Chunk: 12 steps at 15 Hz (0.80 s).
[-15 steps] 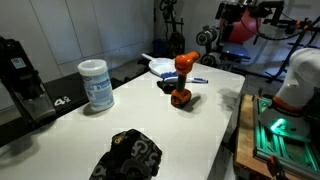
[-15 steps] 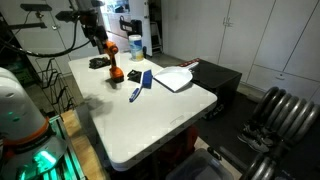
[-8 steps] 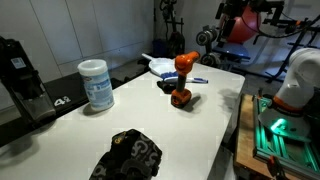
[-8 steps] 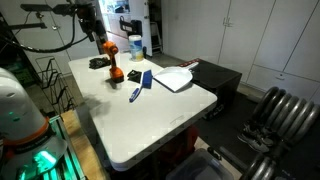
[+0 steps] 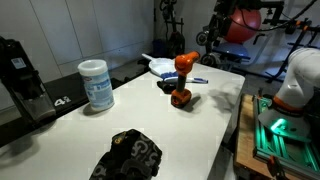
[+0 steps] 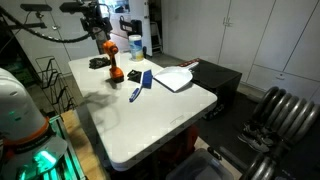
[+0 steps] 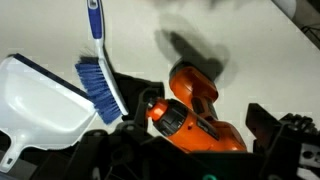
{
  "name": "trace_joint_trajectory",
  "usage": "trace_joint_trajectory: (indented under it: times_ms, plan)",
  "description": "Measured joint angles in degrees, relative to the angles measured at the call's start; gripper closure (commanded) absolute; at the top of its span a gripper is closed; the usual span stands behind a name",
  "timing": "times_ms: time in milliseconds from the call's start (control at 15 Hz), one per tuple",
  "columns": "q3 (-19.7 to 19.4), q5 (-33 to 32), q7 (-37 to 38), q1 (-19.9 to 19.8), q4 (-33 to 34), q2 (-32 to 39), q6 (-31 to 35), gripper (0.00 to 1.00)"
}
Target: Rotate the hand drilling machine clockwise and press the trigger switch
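wrist view: orange drill is standing on the white table, just beside a blue brush.
hand: is hanging above the drill; fingers wide apart.

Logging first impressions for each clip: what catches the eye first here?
The orange drill stands upright on the white table, the brightest thing on it. Beside it lie a white dustpan and a blue brush; a white canister stands apart from them.
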Motion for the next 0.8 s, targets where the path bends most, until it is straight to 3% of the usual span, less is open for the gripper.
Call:
trace_joint_trajectory:
  times_ms: [400,800]
  plan:
    - [-0.34,-0.01,-14.15,2.67,8.65,11.76,0.0,0.0]
    - [-0.34,-0.01,-15.7,3.12,10.39,13.99,-0.02,0.0]
